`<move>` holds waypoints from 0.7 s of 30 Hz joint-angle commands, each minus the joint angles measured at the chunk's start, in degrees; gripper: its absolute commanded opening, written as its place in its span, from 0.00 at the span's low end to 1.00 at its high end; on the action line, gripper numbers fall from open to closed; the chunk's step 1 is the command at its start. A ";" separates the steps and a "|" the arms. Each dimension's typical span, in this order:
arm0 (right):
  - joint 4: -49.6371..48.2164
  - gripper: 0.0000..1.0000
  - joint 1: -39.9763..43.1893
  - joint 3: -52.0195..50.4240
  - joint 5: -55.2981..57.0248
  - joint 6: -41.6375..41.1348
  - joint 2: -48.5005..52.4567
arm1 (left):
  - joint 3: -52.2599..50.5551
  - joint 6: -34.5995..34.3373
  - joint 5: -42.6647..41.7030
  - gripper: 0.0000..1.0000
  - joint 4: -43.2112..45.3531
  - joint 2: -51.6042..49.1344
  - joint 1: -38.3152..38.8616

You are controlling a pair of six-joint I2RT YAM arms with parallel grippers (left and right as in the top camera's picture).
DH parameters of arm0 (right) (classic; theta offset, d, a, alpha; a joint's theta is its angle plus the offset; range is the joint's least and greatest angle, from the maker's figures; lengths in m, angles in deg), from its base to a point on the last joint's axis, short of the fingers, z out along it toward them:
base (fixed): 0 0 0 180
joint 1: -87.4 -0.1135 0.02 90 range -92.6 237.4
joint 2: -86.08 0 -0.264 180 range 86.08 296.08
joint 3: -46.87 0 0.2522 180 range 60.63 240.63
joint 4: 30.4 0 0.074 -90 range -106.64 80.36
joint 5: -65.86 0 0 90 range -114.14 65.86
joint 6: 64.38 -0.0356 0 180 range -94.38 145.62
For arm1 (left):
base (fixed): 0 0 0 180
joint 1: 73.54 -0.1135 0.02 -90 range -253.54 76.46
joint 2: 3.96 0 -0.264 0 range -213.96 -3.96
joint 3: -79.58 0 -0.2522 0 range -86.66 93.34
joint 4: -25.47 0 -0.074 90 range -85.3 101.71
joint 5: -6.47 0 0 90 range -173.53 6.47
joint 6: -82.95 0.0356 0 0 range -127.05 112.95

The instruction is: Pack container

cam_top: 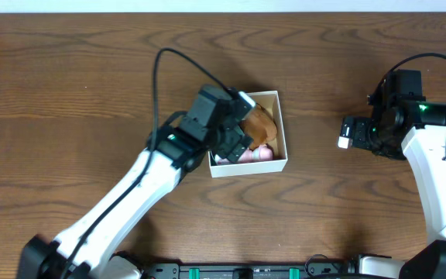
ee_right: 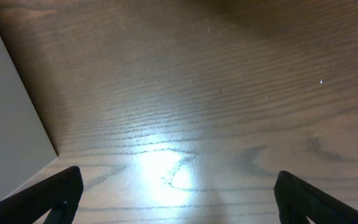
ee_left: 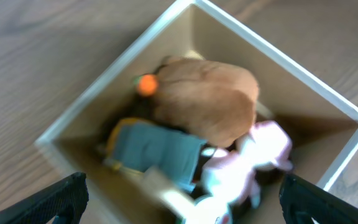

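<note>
The container (cam_top: 283, 132) is a square shallow box with white walls and a brown inside, at the table's middle. It holds a brown plush toy (cam_top: 260, 124) and a pink toy (cam_top: 259, 153). In the left wrist view the container (ee_left: 104, 93) holds the brown plush (ee_left: 210, 99), a teal toy (ee_left: 157, 146) and the pink and white toy (ee_left: 253, 158). My left gripper (cam_top: 235, 139) is open just above the container, its fingers wide apart (ee_left: 179, 202) and empty. My right gripper (cam_top: 348, 132) is open and empty over bare wood (ee_right: 176, 193), to the right of the container.
The table is dark wood (cam_top: 76, 70). A black cable (cam_top: 161, 70) loops from the left arm behind the container. A pale flat surface (ee_right: 5, 112) fills the left of the right wrist view.
</note>
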State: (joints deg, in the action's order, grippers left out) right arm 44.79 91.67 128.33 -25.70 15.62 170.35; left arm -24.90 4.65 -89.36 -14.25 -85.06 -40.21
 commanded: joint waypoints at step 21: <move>-17.64 0.99 -15.15 -0.26 4.37 6.27 -0.55 | 0.83 -17.16 8.24 0.98 -8.31 11.80 -25.59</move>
State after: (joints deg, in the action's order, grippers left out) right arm 27.11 76.72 128.31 -22.69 19.21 170.35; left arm -24.90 -12.42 -81.60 -22.60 -74.33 -65.57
